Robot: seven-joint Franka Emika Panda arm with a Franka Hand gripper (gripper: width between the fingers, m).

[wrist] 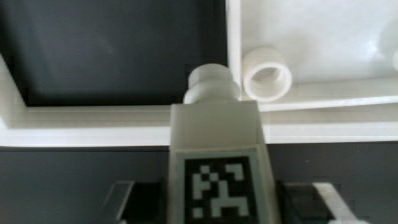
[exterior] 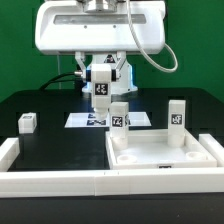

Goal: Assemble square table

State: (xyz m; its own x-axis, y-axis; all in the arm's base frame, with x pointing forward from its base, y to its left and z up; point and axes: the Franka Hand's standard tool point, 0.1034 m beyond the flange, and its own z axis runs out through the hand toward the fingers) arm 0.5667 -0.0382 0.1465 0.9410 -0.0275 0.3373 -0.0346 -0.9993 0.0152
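Observation:
The square tabletop [exterior: 165, 158] is a white slab with a raised rim, lying at the front on the exterior view's right. One tagged white leg [exterior: 177, 115] stands upright at its far right corner. My gripper [exterior: 107, 98] is shut on a second tagged leg [exterior: 118, 115] and holds it in the air behind the slab's far left corner. In the wrist view this leg [wrist: 217, 150] sits between my dark fingers [wrist: 135, 200], and its peg end appears just beside the slab's corner hole [wrist: 272, 78], not in it. A third leg [exterior: 27, 122] lies on the table at the exterior view's left.
The marker board [exterior: 82, 120] lies flat on the black table behind the held leg. Long white border bars [exterior: 60, 182] run along the front and the left side. The slab's rim [wrist: 107, 112] crosses the wrist view under the leg.

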